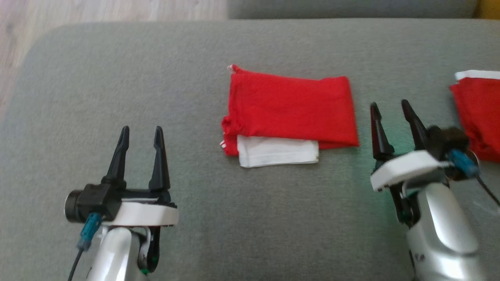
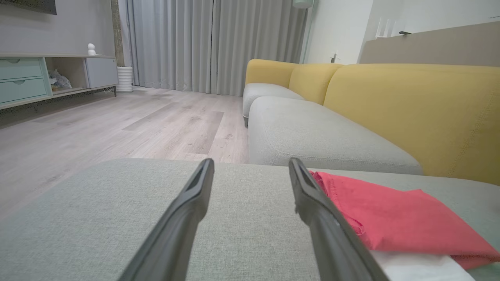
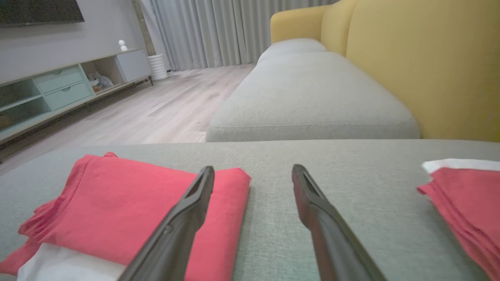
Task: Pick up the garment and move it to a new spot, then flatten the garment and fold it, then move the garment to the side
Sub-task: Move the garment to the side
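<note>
Head view: nearest, the left gripper (image 1: 141, 129) and right gripper (image 1: 390, 104) hang over the grey cushion (image 1: 117, 78), fingers apart, holding nothing. Farther off, between them, the red garment (image 1: 291, 105) lies folded, probably ready to go aside. Another folded red cloth (image 1: 478, 113) lies far right.

Two folded red-and-white garments: middle garment (image 1: 291, 111), right-edge garment (image 1: 478, 113). Two grippers: left gripper (image 1: 141, 130), right gripper (image 1: 390, 104); two dark fingers (image 1: 159, 160) apiece, four in all. One big grey cushion (image 1: 117, 78). One sofa (image 2: 410, 101), yellow-backed, with two grey seats (image 2: 312, 132). One cabinet (image 2: 58, 74), two drawers (image 2: 21, 89). One white ribbed pot (image 2: 125, 79). One small white figurine (image 2: 91, 49). One grey curtain (image 2: 175, 43); panels too merged to count.
</note>
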